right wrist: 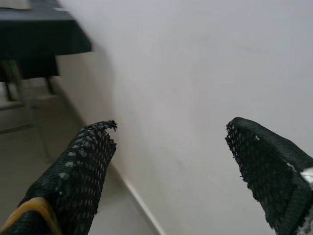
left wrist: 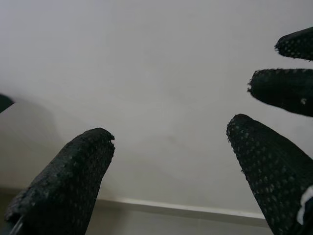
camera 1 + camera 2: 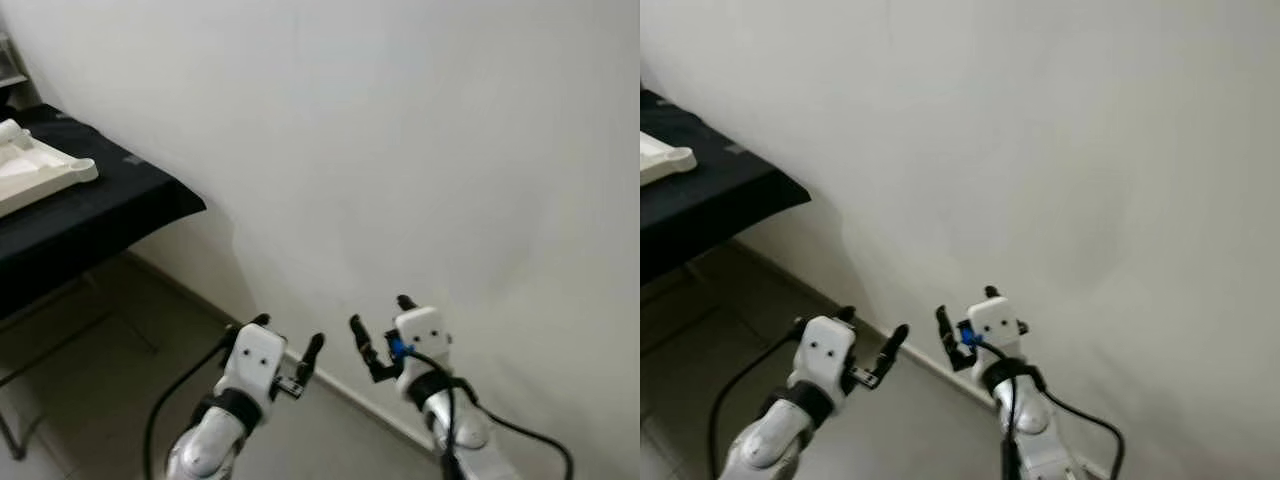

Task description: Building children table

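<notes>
A white moulded children's-table part [image 3: 30, 165] lies on a table draped in black cloth [image 3: 110, 205] at the far left. Both arms are held up in front of a bare white wall [image 3: 400, 150], well to the right of that table. My left gripper [image 3: 290, 332] is open with nothing between its fingers. My right gripper [image 3: 379, 312] hangs close beside it, also open and holding nothing. In the left wrist view the two black fingers [image 2: 73, 186] frame the wall and the skirting board [image 2: 186, 210]. In the right wrist view the black table [image 1: 44, 34] lies far off beyond the fingers [image 1: 83, 166].
The wall meets a grey tiled floor [image 3: 120, 400] along a pale skirting board [image 3: 350, 395]. Thin metal legs [image 3: 60, 345] stand under the black-draped table. A black cable [image 3: 170, 400] loops off the left arm, another off the right [image 3: 530, 435].
</notes>
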`<state>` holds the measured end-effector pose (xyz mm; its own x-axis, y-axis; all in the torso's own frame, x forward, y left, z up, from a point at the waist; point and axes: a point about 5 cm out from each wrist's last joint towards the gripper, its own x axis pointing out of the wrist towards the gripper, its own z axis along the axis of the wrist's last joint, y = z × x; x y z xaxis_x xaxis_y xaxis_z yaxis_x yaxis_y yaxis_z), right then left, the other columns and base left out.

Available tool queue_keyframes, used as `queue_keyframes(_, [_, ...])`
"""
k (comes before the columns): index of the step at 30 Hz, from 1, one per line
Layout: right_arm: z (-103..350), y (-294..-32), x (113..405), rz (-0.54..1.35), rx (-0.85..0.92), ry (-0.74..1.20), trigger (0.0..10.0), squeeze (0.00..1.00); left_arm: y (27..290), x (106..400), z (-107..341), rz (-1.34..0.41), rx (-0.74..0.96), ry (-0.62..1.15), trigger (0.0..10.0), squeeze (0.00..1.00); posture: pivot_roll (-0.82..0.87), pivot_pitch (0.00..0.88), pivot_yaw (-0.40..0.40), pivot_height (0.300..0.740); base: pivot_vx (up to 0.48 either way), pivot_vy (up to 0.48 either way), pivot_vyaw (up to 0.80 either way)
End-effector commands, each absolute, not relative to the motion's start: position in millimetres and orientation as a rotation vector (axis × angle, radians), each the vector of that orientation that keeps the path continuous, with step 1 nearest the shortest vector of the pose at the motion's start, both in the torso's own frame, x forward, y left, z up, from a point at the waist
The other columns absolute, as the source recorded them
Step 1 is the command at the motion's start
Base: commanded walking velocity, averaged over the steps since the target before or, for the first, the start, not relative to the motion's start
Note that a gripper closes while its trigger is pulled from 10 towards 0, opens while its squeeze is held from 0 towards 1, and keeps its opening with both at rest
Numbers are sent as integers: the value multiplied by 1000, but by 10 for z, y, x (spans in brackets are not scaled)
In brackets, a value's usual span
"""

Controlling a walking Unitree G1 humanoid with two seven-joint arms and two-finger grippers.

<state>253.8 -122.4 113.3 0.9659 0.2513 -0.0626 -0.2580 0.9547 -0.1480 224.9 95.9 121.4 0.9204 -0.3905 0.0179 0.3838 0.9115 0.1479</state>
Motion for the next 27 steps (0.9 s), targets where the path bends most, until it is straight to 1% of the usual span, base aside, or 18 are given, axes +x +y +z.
queue_keyframes(1, [1091,-1207,2531,265,-154,68,10000,0,972,2241,1149,-403,145,-12,10000,0,21,37,-24,740,0,0,0])
queue_keyframes(8, [1081,-1215,2532,260,-151,76,10000,0,967,2243,1144,-409,147,-9,10000,0,18,34,-25,740,0,0,0])
queue_keyframes(27, [1097,-1214,2524,258,-139,70,10000,0,966,2230,1155,-416,142,-16,10000,0,6,47,-11,740,0,0,-800])
